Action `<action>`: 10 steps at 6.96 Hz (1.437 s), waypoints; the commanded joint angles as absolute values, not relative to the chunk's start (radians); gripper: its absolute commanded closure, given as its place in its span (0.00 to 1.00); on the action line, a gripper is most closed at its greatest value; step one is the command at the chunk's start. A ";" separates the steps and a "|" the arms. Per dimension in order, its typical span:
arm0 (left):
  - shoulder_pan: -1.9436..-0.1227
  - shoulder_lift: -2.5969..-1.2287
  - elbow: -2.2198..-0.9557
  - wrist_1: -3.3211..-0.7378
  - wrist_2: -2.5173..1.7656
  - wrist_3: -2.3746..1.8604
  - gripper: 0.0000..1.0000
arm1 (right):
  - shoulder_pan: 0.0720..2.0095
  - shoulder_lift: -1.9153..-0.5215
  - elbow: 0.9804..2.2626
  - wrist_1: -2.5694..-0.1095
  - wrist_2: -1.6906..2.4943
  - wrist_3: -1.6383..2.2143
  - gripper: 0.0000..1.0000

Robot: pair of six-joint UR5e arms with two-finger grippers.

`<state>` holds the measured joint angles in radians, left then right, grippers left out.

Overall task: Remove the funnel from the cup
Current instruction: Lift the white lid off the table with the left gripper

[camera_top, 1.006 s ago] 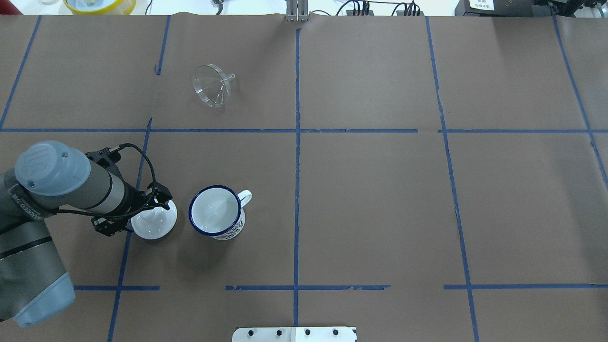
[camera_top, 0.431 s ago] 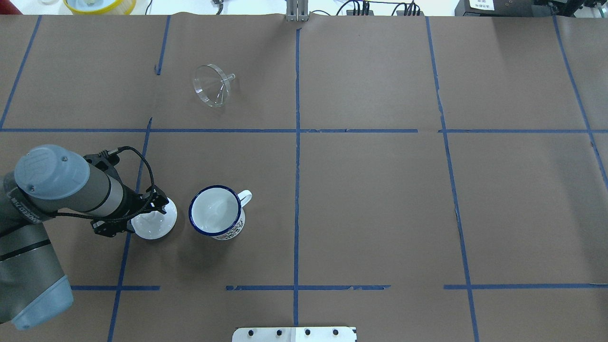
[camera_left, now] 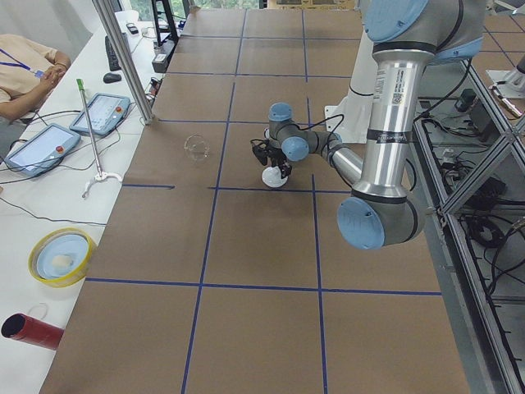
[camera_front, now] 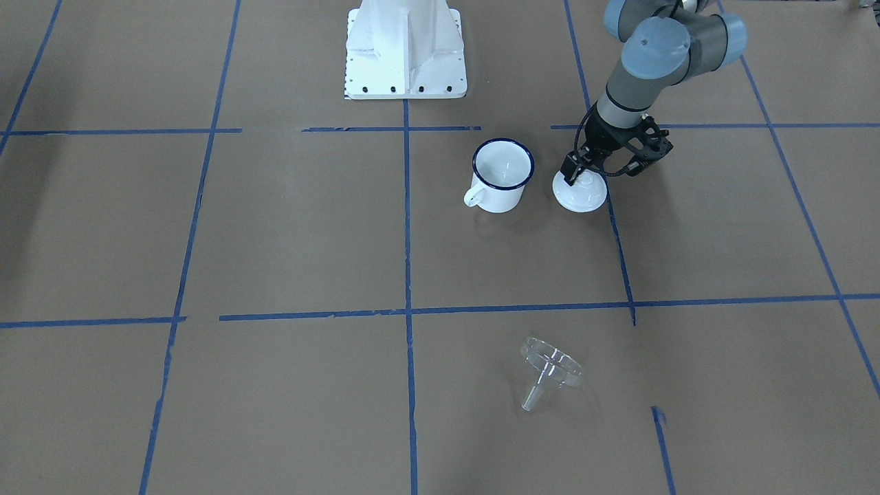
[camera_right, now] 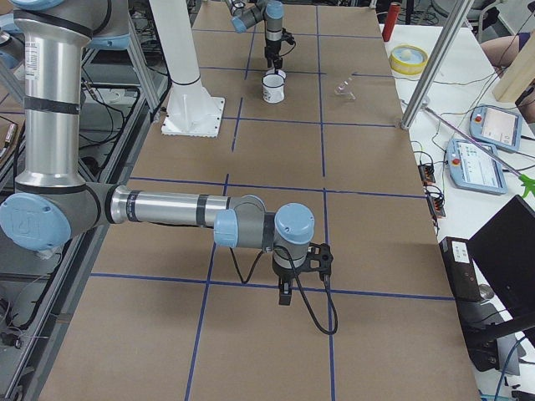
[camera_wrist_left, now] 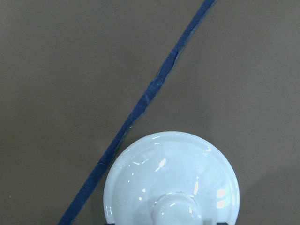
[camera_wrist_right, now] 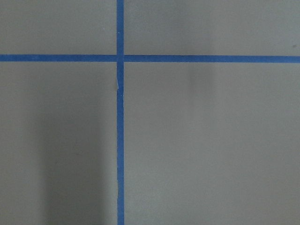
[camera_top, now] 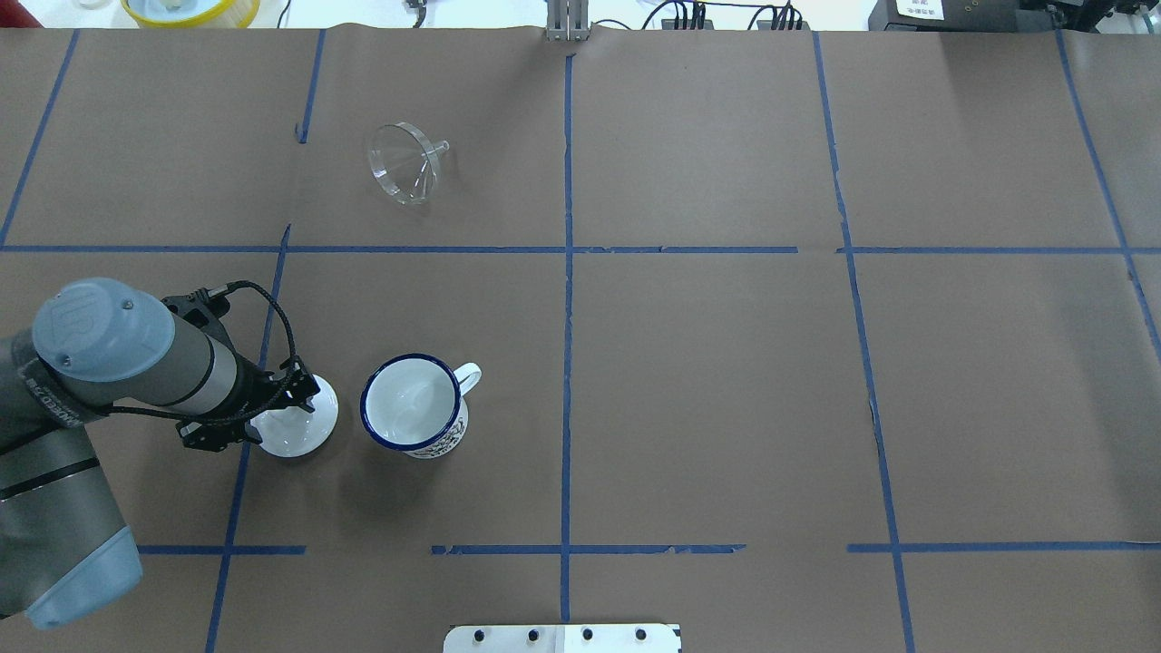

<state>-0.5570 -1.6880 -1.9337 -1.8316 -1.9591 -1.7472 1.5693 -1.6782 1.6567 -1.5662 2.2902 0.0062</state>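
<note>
The small clear plastic funnel [camera_top: 405, 163] lies on its side on the brown counter [camera_top: 726, 381], well apart from the empty white enamel mug [camera_top: 413, 405], with its spout to the robot's right. It lies forward of the left fingers [camera_front: 569, 168], the nearer pair, poised at the white domed lid [camera_top: 304, 428]. Whether these are closed, I cannot tell; the right fingers [camera_right: 284, 294] are open. Since a second ago only the left gripper has moved.
</note>
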 commanded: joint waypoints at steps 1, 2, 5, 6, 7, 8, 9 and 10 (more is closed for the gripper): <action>-0.558 -1.689 -1.931 -1.832 -1.959 -1.744 0.44 | 1.569 -1.678 1.657 -1.566 2.290 0.006 0.00; -0.557 -1.689 -1.931 -1.832 -1.959 -1.744 0.48 | 1.569 -1.678 1.657 -1.566 2.290 0.006 0.00; -0.568 -1.689 -1.937 -1.832 -1.939 -1.743 0.45 | 1.569 -1.678 1.657 -1.566 2.290 0.006 0.00; -0.571 -1.686 -1.945 -1.832 -1.927 -1.743 0.43 | 1.569 -1.678 1.657 -1.566 2.290 0.006 0.00; -0.571 -1.687 -1.948 -1.830 -1.913 -1.743 0.42 | 1.569 -1.678 1.657 -1.566 2.290 0.006 0.00; -0.571 -1.683 -1.945 -1.830 -1.892 -1.743 0.42 | 1.569 -1.678 1.657 -1.566 2.290 0.006 0.00; -0.569 -1.683 -1.937 -1.830 -1.891 -1.743 0.42 | 1.569 -1.678 1.657 -1.566 2.290 0.006 0.00; -0.569 -1.683 -1.940 -1.830 -1.891 -1.743 0.45 | 1.569 -1.678 1.657 -1.566 2.290 0.006 0.00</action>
